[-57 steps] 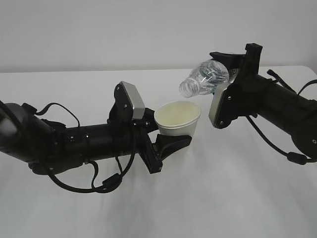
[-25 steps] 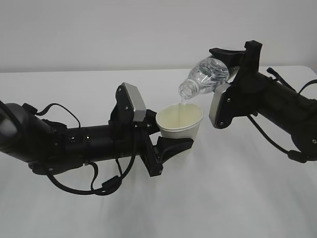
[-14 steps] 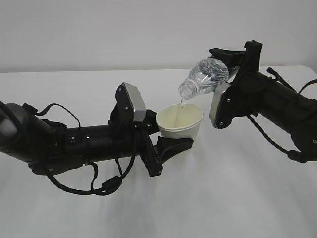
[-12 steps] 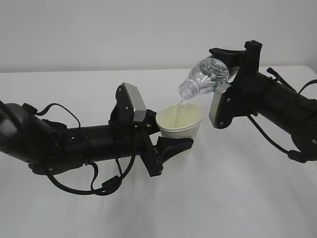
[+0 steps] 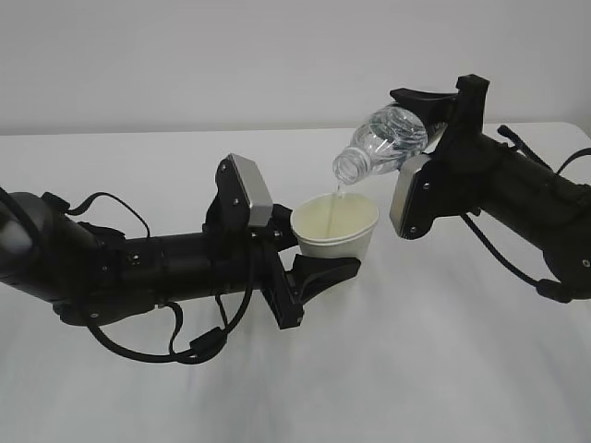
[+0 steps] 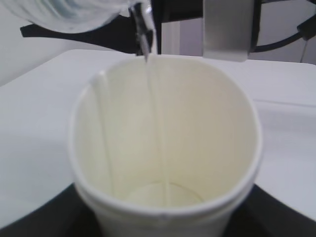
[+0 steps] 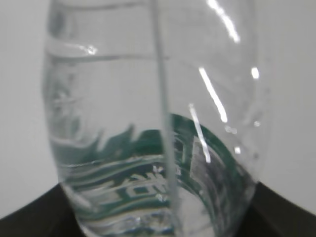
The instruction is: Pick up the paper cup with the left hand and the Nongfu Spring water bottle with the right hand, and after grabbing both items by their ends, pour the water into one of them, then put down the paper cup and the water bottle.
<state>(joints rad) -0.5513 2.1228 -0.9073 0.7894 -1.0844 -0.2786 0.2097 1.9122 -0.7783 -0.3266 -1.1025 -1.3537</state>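
Observation:
The white paper cup [image 5: 334, 226] is held off the table, mouth up, with my left gripper [image 5: 323, 260] shut on its lower part. Above its far rim the clear Nongfu Spring water bottle [image 5: 380, 143] lies tipped, mouth down-left, my right gripper [image 5: 417, 134] shut on its bottom end. A thin stream of water [image 5: 337, 192] runs from the mouth into the cup. The left wrist view looks into the cream inside of the cup [image 6: 165, 148], where the stream [image 6: 148, 49] falls and a little water lies at the bottom. The right wrist view is filled by the bottle [image 7: 158, 123] and its green label.
Both arms hang over a white table [image 5: 443, 369] with a plain pale wall behind. The silver plate of the right arm [image 6: 224, 29] stands just beyond the cup's far rim. Black cables loop under the left arm [image 5: 199, 346].
A stream of water now runs from the bottle into the cup; the earliest frame had none. Over the last second both arms, cup and bottle have stayed still.

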